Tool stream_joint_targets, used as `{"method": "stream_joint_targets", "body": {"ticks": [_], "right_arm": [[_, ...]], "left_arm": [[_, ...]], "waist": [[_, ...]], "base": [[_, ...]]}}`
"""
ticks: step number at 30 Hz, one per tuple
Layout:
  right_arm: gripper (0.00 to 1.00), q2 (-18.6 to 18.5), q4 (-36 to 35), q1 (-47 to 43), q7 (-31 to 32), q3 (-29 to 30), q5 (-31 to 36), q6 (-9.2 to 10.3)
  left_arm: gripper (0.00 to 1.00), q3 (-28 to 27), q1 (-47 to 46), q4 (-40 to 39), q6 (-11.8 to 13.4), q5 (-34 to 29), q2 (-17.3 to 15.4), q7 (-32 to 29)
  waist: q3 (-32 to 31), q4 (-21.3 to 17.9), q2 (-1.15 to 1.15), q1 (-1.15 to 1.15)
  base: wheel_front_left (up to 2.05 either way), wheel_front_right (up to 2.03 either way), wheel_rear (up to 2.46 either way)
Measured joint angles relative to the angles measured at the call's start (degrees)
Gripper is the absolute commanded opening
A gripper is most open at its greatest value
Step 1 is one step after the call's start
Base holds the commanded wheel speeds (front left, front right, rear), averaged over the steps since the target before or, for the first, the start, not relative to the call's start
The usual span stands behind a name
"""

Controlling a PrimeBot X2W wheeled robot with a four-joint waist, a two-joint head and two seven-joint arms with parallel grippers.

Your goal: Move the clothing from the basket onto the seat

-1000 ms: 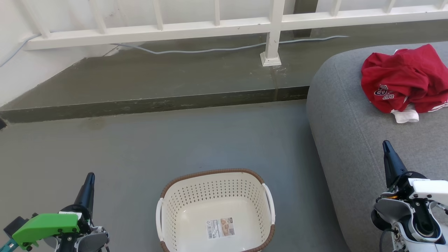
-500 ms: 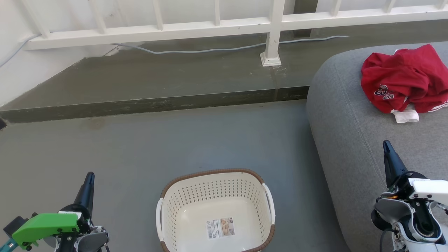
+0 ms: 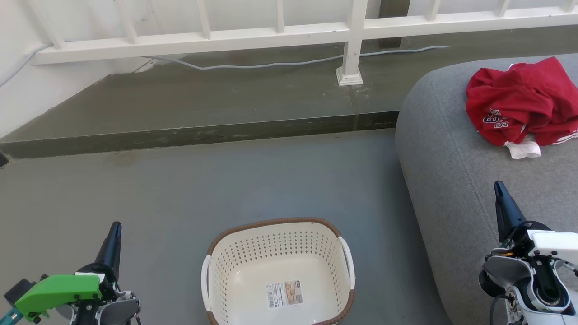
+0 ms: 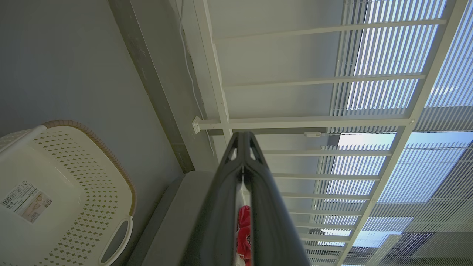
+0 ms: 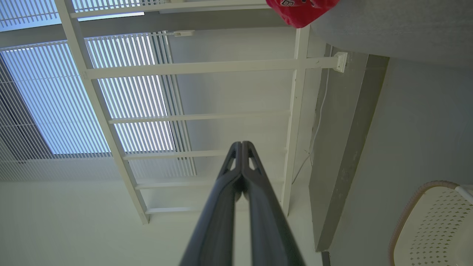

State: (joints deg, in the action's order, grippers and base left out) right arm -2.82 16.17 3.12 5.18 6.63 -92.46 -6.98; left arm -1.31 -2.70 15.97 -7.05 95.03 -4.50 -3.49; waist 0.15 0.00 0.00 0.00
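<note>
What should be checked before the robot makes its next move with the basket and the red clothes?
1. No clothing in the basket: ok, just its label sticker inside.
2. The clothing lies on the seat: ok, a red heap on top.
3. Whole heap on the seat: cannot tell, it runs past the picture's edge.
4. The left gripper shut, holding nothing: ok.
5. The right gripper shut, holding nothing: ok.
</note>
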Motion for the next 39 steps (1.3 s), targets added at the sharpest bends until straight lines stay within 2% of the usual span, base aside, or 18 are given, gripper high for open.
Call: {"method": "stream_joint_targets", "body": {"ticks": [39], "right_arm": [[0.00,0.0,0.0,0.0,0.0,0.1,0.0,0.00]], "left_arm": [[0.00,-0.1,-0.6,0.1,0.0,0.0,0.1,-0.1]], "waist": [[0.0,0.0,0.00,0.00]], "base": [[0.00,0.00,0.00]]}}
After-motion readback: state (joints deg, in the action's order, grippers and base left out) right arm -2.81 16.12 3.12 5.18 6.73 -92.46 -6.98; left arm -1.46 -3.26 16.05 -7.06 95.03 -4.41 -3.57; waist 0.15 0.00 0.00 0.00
